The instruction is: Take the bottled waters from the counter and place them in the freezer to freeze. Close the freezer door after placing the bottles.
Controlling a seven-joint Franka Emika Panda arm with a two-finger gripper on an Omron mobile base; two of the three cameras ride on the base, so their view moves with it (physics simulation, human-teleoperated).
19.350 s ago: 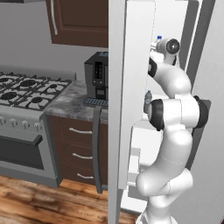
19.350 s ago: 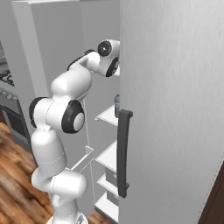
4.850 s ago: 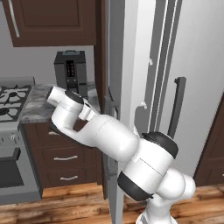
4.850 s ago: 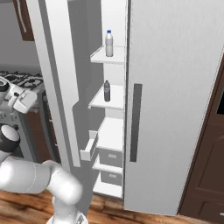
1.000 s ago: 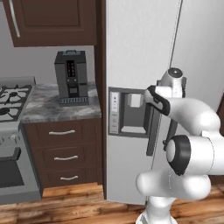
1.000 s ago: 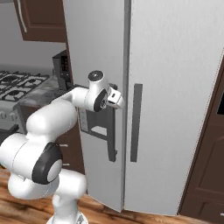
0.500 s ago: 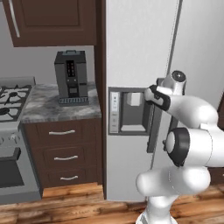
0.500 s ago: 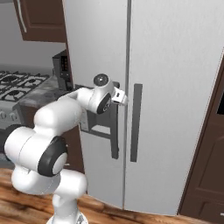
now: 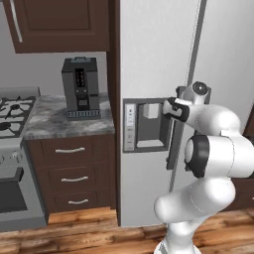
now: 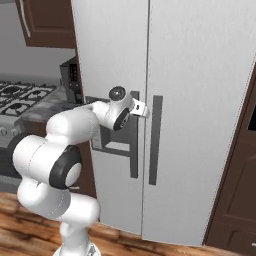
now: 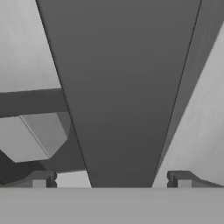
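The freezer door (image 9: 149,59) (image 10: 110,50), light grey with a recessed dispenser (image 9: 149,124), stands flush with the fridge front. My gripper (image 9: 169,109) (image 10: 143,109) is up against its long dark handle (image 9: 173,149) (image 10: 134,155). In the hand view the handle (image 11: 122,87) runs between my fingertips (image 11: 41,178), and the gripper (image 11: 111,179) is open, its jaws wide apart and not clamped on it. The speckled counter (image 9: 49,119) lies left of the freezer. The bottled waters are out of view.
A black coffee machine (image 9: 80,87) stands on the counter, over dark drawers (image 9: 72,171). The gas stove (image 9: 10,106) is further left. The plain fridge door (image 10: 200,75) with its own handle (image 10: 155,145) is on the right, beside dark cabinets (image 10: 235,175).
The freezer door has swung the last bit shut, from slightly ajar to flush. My hand moved with it toward the fridge front and stayed open.
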